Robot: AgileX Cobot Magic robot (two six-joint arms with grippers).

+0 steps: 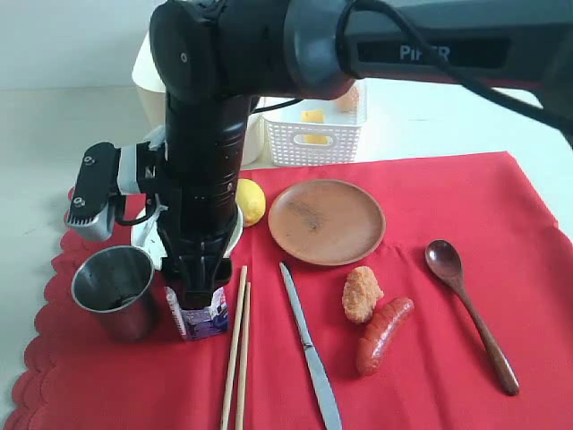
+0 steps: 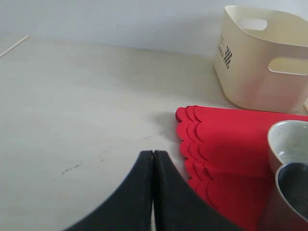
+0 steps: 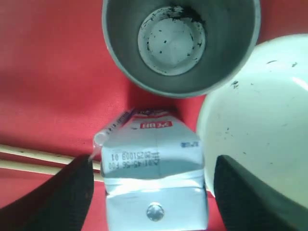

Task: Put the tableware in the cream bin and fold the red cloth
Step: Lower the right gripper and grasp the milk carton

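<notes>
Fig.: your R gripper (image 3: 154, 192), wide open & empty, straddles small blue-white milk carton (image 3: 153, 166); round steel cup (image 3: 178, 43) beside it prob. rigid, slick, so pinch its rim

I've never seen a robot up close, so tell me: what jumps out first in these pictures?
The big black arm fills the left of the exterior view, its open right tool straddling a small milk carton beside a steel cup. Under it all lies a bright red cloth strewn with a brown plate, knife, spoon and sausage.
</notes>
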